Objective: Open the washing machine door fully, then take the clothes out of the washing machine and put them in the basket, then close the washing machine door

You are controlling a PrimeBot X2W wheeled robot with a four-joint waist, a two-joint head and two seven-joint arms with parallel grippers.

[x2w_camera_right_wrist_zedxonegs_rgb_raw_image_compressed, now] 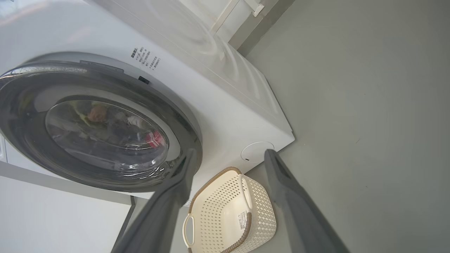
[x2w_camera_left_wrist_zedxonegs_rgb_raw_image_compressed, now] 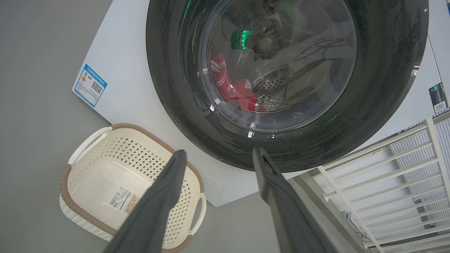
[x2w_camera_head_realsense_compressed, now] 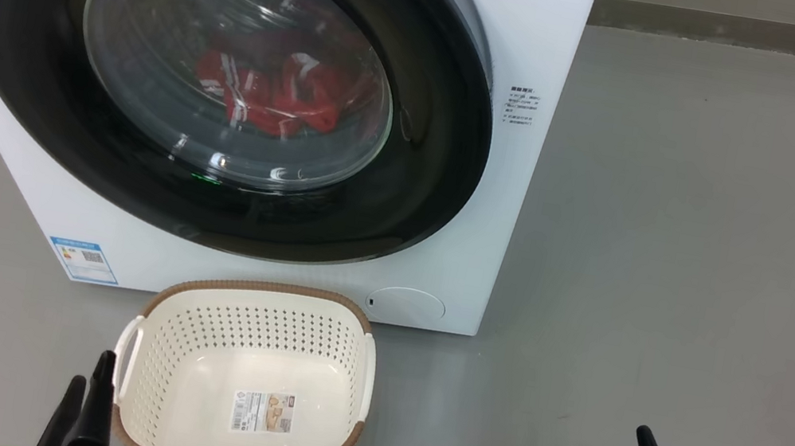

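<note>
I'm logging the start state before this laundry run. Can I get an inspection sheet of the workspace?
Surface: smooth grey floor.
Job's things: washing machine door shut; red clothes inside the drum, seen through the glass; basket on the floor right in front of the washing machine, holding just its paper label.
Clutter: nothing seen.
Grippers: left gripper open, fingers apart, holding nothing; right gripper open, holding nothing; neither touches the door.
Cables: nothing seen.
Surroundings: white slatted rack beside the machine.

Illegible labels (x2w_camera_head_realsense_compressed: 83,260) on washing machine (x2w_camera_head_realsense_compressed: 523,196) and basket (x2w_camera_head_realsense_compressed: 257,287)
</note>
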